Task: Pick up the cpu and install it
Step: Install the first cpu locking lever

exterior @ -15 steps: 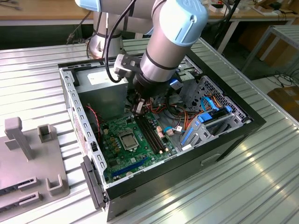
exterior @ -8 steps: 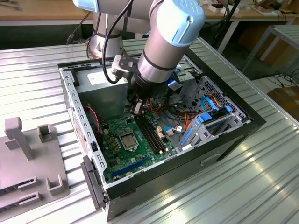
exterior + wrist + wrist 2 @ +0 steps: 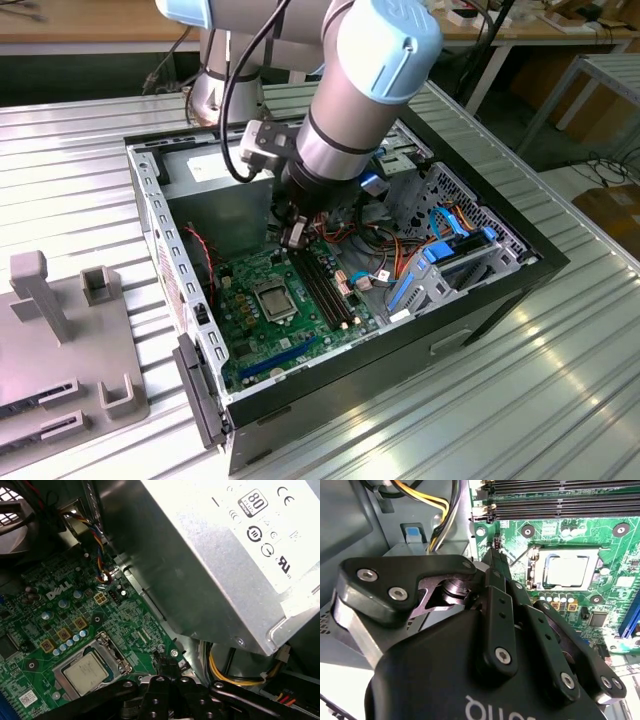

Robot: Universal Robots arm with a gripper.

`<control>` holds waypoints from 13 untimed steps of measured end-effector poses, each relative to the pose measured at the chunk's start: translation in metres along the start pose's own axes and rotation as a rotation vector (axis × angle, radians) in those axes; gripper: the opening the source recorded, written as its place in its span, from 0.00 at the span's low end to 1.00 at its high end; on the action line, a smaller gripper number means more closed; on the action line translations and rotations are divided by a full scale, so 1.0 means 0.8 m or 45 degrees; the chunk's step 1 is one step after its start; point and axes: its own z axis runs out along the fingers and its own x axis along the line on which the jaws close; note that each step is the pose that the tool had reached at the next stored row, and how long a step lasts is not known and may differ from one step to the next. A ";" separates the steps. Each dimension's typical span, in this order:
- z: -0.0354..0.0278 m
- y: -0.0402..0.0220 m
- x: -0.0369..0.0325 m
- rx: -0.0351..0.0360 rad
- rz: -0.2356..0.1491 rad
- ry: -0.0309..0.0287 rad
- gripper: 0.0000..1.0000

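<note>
Exterior view: black gripper (image 3: 292, 235) low inside the open black computer case (image 3: 520, 262), above the green motherboard (image 3: 250, 335); small silver-tan square cpu (image 3: 272, 298) seated in its socket.

Second wrist view: fingers pressed together, gripping nothing, beside the socket.

First wrist view: printed certification marks on the silver power supply (image 3: 225, 555); white lettering on the board.

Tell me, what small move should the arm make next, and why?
Probably lift straight up a little. The cpu already lies in the socket frame on the green board, and the gripper is shut, holding nothing, beside the socket near the board.
</note>
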 end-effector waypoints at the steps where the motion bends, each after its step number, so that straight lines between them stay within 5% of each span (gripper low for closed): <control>1: -0.0003 -0.0010 0.0014 -0.0001 -0.001 0.0001 0.11; 13: -0.0025 -0.0076 0.0108 -0.0015 -0.013 0.0019 0.11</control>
